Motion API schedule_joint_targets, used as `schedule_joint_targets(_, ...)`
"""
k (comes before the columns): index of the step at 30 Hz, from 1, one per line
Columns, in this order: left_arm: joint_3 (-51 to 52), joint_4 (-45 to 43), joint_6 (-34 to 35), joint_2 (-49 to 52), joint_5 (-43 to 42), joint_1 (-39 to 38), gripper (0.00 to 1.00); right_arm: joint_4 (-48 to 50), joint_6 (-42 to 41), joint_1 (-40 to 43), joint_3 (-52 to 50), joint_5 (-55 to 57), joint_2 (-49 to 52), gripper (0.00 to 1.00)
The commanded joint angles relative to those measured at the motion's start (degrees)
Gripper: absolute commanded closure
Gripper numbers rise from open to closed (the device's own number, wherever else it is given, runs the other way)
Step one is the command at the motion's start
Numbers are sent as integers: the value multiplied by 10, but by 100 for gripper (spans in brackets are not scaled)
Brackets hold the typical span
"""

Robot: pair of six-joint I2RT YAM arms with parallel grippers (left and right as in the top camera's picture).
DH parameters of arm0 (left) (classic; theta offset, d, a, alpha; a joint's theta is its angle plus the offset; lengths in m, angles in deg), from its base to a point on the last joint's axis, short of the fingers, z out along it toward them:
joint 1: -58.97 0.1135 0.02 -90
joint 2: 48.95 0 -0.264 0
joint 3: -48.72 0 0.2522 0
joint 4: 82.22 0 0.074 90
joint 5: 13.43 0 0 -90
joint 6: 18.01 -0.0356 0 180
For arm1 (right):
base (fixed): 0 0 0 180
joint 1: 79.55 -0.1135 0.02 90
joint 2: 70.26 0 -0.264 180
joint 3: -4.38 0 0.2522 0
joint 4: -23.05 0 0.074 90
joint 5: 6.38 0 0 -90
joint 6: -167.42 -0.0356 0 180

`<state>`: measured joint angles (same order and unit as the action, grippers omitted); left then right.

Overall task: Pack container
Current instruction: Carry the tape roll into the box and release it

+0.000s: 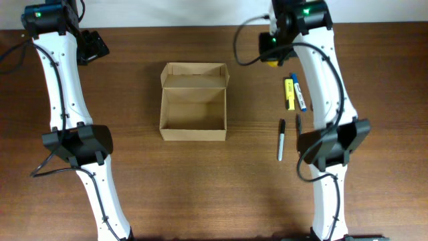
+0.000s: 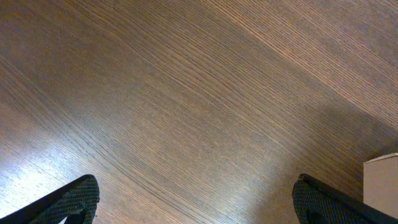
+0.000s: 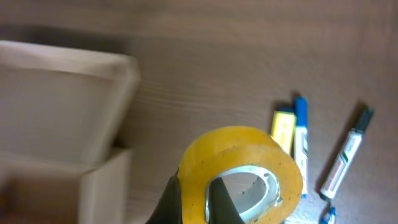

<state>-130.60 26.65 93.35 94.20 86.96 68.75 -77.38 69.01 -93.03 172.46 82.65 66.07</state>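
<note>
Pinching the wall of the yellow tape roll (image 3: pixel 239 171), one finger inside the ring, the right gripper (image 3: pixel 194 202) holds it beside the container (image 1: pixel 192 132), which sits open and empty at the middle of the table (image 1: pixel 200 194). The left gripper (image 2: pixel 196 202) gapes wide, holding nothing. The cardboard looks light and crushable, so steady it by a side wall.

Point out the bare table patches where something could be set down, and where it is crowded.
Bare: between the left arm and the container, and the stretch on the robot's side of it. Crowded: right of the container, where highlighter, blue marker and black pens lie near the right pincer holding the tape roll.
</note>
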Motion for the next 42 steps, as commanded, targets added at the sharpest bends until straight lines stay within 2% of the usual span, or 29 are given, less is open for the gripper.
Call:
schedule_joint_targets(1, -3, 1, -7, 0, 5, 1, 0, -37, 45, -77, 91, -16, -16, 96)
schedule_joint_targets(6, -3, 1, -7, 0, 5, 1, 0, -69, 131, -177, 109, -16, -15, 96)
schedule_joint_targets(12, -3, 1, -7, 0, 5, 1, 0, -40, 144, -259, 77, 42, 0, 96)
schedule_joint_targets(19, -3, 1, -7, 0, 5, 1, 0, 31, 144, -266, -64, 54, 10, 96)
schedule_joint_targets(26, -3, 1, -7, 0, 5, 1, 0, 123, 153, -262, -227, 14, 10, 96)
schedule_joint_targets(33, -3, 1, -7, 0, 5, 1, 0, 165, 152, -262, -304, 10, 10, 95)
schedule_joint_targets(35, -3, 1, -7, 0, 5, 1, 0, 164, 152, -262, -301, 10, 8, 86)
schedule_joint_targets(37, -3, 1, -7, 0, 5, 1, 0, 158, 152, -262, -291, 10, 1, 65)
schedule_joint_targets(38, -3, 1, -7, 0, 5, 1, 0, 153, 152, -262, -282, 10, -3, 61)
schedule_joint_targets(42, -3, 1, -7, 0, 5, 1, 0, 116, 132, -262, -218, 32, -23, 58)
